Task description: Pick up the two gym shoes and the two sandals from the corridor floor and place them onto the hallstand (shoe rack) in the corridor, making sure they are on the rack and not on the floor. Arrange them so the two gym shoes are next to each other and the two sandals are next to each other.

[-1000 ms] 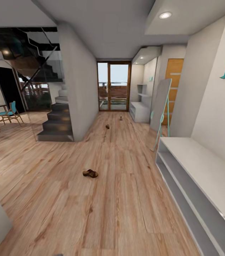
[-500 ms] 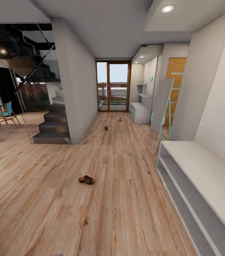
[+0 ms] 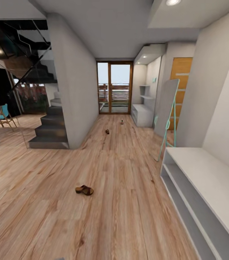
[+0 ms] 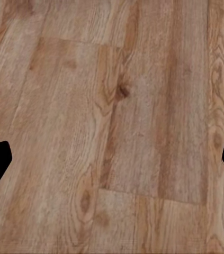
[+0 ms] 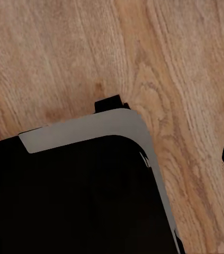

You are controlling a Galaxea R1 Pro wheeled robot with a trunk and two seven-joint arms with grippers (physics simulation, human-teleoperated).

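lying alone, sandal (image 3: 84, 190), corridor floor (image 3: 121, 202)

A light brown wood-plank floor (image 3: 129, 202) runs down a corridor to a wood-framed glass door (image 3: 115, 87) showing daylight. Grey walls, a dark staircase (image 3: 49, 131) at left, a leaning teal-framed mirror (image 3: 167, 112), an orange wooden door (image 3: 181, 83), and several recessed ceiling lights (image 3: 172, 2).

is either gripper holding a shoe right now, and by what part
Nothing is held. The left gripper is spread wide over bare corridor floor. A sandal lies on the floor ahead; the right gripper's state is unclear.
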